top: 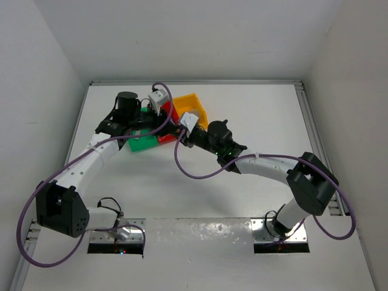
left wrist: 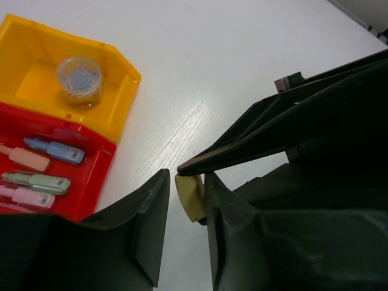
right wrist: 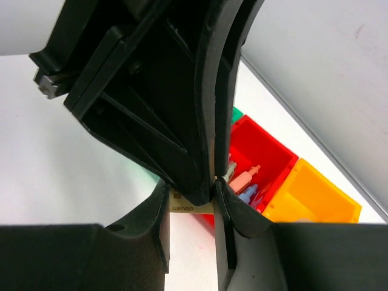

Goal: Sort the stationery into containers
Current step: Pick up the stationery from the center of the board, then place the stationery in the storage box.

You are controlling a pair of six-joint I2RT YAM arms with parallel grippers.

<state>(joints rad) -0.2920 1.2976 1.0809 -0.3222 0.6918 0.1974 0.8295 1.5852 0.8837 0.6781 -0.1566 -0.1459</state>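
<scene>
The three joined bins, green (top: 142, 143), red (top: 167, 138) and yellow-orange (top: 193, 104), sit at the table's back middle. My two grippers meet just in front of them. My right gripper (right wrist: 191, 194) is shut on the tan block (right wrist: 188, 207), which spans its two fingers. My left gripper (left wrist: 185, 182) straddles the same block (left wrist: 191, 197): its right finger touches the block and a thin gap shows at its left finger. The red bin (left wrist: 97, 176) holds blue, orange, pale green and pink oblong pieces. The yellow bin (left wrist: 121, 85) holds a round clear jar (left wrist: 79, 79).
The white enclosure walls stand close behind and beside the bins. The right arm's forearm (top: 267, 163) and purple cables (top: 182, 163) cross the middle of the table. The left arm (top: 91, 157) runs up the left side.
</scene>
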